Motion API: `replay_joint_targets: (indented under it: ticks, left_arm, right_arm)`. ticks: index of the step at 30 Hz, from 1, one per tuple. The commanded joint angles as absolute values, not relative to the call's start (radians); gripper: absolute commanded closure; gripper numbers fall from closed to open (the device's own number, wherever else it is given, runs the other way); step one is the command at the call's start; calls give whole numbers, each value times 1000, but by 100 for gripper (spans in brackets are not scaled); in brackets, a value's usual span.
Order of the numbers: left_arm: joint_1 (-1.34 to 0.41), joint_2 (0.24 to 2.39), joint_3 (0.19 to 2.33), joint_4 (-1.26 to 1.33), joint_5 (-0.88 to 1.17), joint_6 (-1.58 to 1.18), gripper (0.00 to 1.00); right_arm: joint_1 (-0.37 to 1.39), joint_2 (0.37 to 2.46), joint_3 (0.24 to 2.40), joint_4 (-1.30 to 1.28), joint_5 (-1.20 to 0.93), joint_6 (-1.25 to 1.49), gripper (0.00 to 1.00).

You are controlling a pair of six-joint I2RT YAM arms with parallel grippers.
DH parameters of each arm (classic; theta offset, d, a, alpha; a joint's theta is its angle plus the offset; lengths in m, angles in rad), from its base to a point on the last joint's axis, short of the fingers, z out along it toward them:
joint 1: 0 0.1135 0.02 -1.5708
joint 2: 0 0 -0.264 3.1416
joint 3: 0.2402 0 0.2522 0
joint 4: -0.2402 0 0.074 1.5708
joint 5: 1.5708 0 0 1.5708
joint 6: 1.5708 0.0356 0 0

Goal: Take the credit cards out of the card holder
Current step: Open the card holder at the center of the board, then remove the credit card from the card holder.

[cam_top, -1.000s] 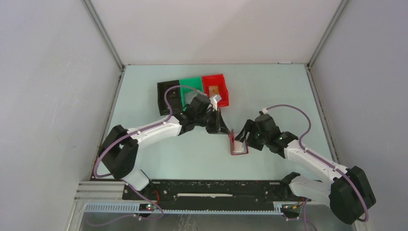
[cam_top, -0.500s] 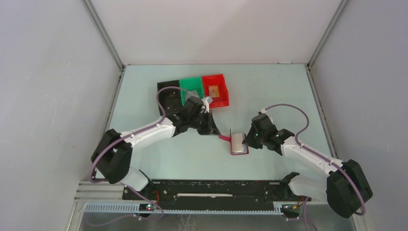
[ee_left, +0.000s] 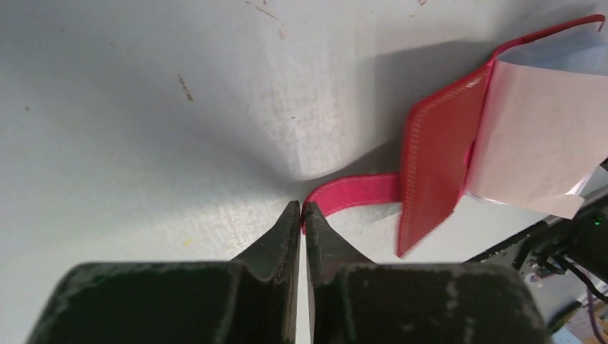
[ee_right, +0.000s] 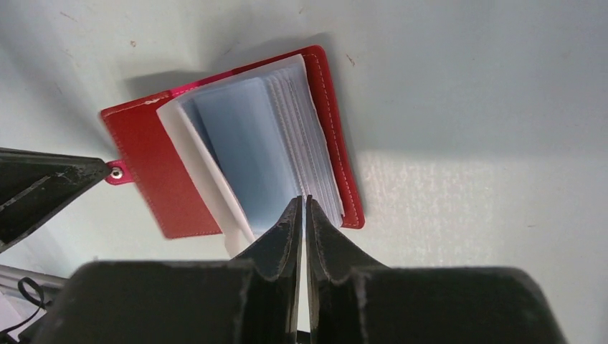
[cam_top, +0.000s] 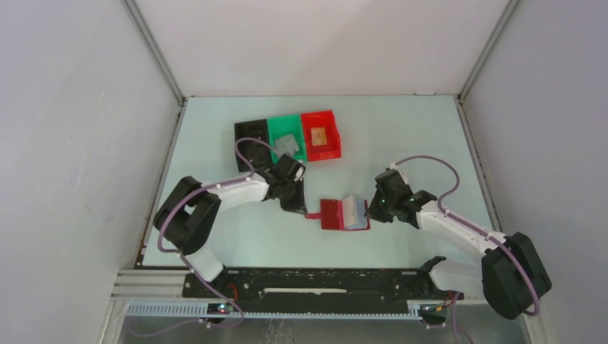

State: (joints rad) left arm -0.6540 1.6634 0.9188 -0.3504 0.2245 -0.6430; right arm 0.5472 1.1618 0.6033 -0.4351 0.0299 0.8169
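The dark-red card holder (cam_top: 331, 213) lies open on the table between both arms, its clear sleeves fanned out (ee_right: 308, 129). A light blue card (ee_right: 247, 143) shows in the open sleeve. My right gripper (ee_right: 302, 201) is shut on that card's near edge, at the holder's right side (cam_top: 368, 210). The holder (ee_left: 437, 165) has a pink-red strap (ee_left: 355, 192), and my left gripper (ee_left: 302, 209) is shut on the strap's tip, just left of the holder (cam_top: 307, 213). A grey card (cam_top: 288, 143) lies in the green bin and a tan card (cam_top: 320, 135) in the red bin.
Three small bins stand in a row at the back: black (cam_top: 249, 152), green (cam_top: 277, 125), red (cam_top: 334, 147). The left arm's cable loops above its wrist (cam_top: 247, 147). Walls enclose the table on three sides.
The left gripper came down and to the left, pulling the cover open by the strap. The card holder now lies open flat. The right gripper shut on the blue card's edge.
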Motion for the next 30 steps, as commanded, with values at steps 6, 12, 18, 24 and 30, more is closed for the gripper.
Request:
replay_joint_targets:
  ticks: [6, 12, 18, 24, 30]
  left_arm:
    - [-653, 1623, 956, -408, 133, -596, 71]
    - [-653, 1577, 980, -454, 106, -584, 65]
    - [-653, 1481, 1003, -508, 61, -568, 53]
    - [-653, 1397, 1017, -511, 79, -590, 45]
    - [-654, 1346, 1011, -457, 143, -639, 42]
  right_arm:
    - [601, 1232, 627, -324, -55, 812, 84]
    - [630, 1237, 627, -274, -83, 840, 83]
    - [670, 1266, 635, -209, -107, 840, 77]
    - [698, 1398, 691, -158, -124, 841, 75]
    - [703, 1532, 745, -154, -145, 842, 76]
